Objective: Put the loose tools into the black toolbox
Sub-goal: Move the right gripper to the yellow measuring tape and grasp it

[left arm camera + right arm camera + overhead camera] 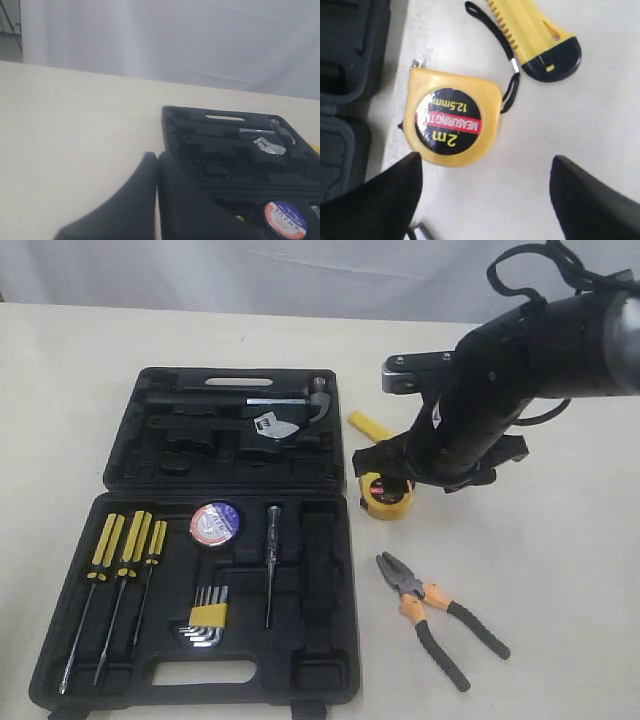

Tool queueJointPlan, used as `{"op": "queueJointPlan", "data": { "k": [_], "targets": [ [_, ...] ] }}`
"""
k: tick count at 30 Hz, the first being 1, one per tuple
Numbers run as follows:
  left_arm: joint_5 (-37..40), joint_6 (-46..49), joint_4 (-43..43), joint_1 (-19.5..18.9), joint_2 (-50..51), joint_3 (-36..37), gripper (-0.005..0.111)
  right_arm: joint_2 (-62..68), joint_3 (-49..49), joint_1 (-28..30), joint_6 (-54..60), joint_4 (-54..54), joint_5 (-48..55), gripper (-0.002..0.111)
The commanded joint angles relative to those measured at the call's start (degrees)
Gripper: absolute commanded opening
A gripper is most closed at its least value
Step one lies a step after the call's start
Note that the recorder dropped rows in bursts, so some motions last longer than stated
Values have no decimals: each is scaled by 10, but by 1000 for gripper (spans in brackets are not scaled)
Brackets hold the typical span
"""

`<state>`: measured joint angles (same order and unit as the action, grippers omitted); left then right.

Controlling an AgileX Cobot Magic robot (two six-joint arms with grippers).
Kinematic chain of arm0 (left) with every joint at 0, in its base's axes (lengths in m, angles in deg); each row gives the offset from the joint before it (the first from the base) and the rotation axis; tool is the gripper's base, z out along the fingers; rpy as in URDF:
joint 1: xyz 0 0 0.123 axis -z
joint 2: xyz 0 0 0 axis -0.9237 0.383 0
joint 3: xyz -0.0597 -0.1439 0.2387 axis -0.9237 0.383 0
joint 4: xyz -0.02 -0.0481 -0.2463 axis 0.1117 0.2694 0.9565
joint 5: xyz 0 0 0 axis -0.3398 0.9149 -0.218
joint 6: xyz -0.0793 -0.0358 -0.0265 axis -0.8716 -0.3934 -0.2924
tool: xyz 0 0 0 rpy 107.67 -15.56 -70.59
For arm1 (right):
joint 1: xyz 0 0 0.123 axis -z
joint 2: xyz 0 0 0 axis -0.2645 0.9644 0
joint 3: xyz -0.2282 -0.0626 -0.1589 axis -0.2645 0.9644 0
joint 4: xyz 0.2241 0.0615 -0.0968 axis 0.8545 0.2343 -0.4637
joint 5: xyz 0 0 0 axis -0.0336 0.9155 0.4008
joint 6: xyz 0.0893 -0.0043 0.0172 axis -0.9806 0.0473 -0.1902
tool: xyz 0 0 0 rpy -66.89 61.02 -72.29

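Observation:
The black toolbox [335, 640] lies open on the left of the table, with the dark tape roll [215, 523] in its lower tray. This labelled roll [285, 220] also shows in the left wrist view. The yellow-black tape measure [383, 499] lies just right of the box, and the yellow utility knife [367, 426] is behind it. My right gripper [486, 160] hovers open just short of the tape measure [449, 117], near the knife [535, 35], with nothing between its fingers. The orange-black pliers [432, 612] rest at front right. My left gripper [156, 162] is shut and empty beside the toolbox [220, 150].
Yellow-handled screwdrivers [125, 550], hex keys [207, 620] and a tester screwdriver [271, 555] sit in the lower tray. A hammer [300, 398] and wrench [272, 426] are in the lid half. The right arm [520, 370] reaches over the table's right side.

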<state>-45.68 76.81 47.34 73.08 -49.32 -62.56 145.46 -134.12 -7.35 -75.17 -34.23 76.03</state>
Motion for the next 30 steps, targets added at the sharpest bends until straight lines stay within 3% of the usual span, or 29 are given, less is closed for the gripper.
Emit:
{"op": "queueJointPlan", "data": {
  "k": [1, 30],
  "targets": [
    [1, 0, -2, 3, 2, -3, 0, 6, 0, 4, 12, -4, -28, 79],
    [1, 0, -3, 3, 2, -3, 0, 79, 0, 3, 4, 3, -128, 79]
  ]
}}
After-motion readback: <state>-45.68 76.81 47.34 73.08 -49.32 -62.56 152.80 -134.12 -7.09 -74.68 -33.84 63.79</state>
